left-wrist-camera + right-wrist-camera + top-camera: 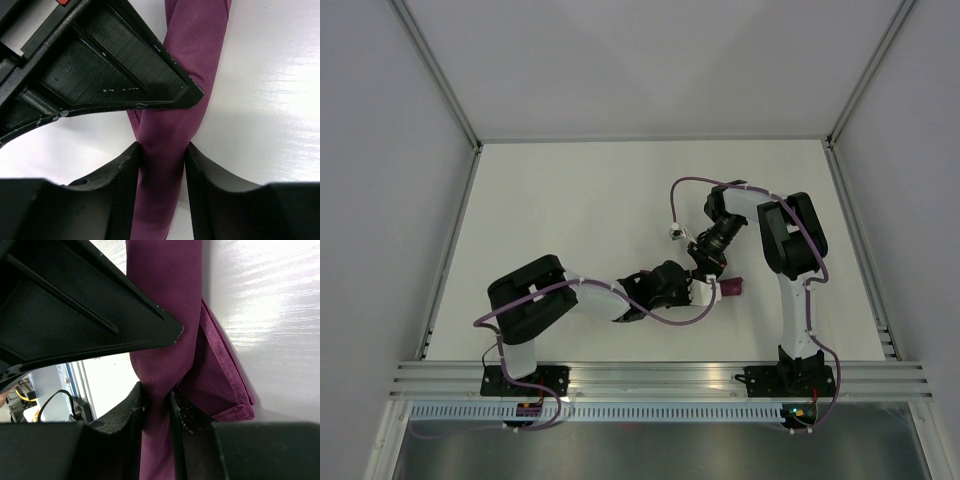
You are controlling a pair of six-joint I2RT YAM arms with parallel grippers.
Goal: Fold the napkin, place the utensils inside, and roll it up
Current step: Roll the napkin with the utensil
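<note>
On the top view your two arms meet over the white bench (570, 200), at about 4 o'clock from its centre. There you see only a small magenta end of the napkin (731, 287), poking out at 3 o'clock from the left pincer (705, 291). The right pincer (712, 272) sits just at 12 o'clock of it, and the two are so close that they look to be touching.

In your left wrist view the napkin is gathered into a narrow purple band. It runs from 12 o'clock at the top edge down to 6 o'clock and lies on the bench. The left pincer is closed on this band: one finger (125, 165) presses its 9 o'clock side and the other presses its 3 o'clock side, with the cloth pinched narrower between them. A black finger of the other arm (115, 65) reaches in from 10 o'clock, and its tip rests against the band just above your grip.

In your right wrist view the right pincer clamps the same band, and the cloth is squeezed thin between its two fingers (130, 415). At 3 o'clock of that grip a flat, layered end of the napkin juts out onto the bench, its stacked edges showing. The left arm's finger crosses the view from 9 o'clock.
</note>
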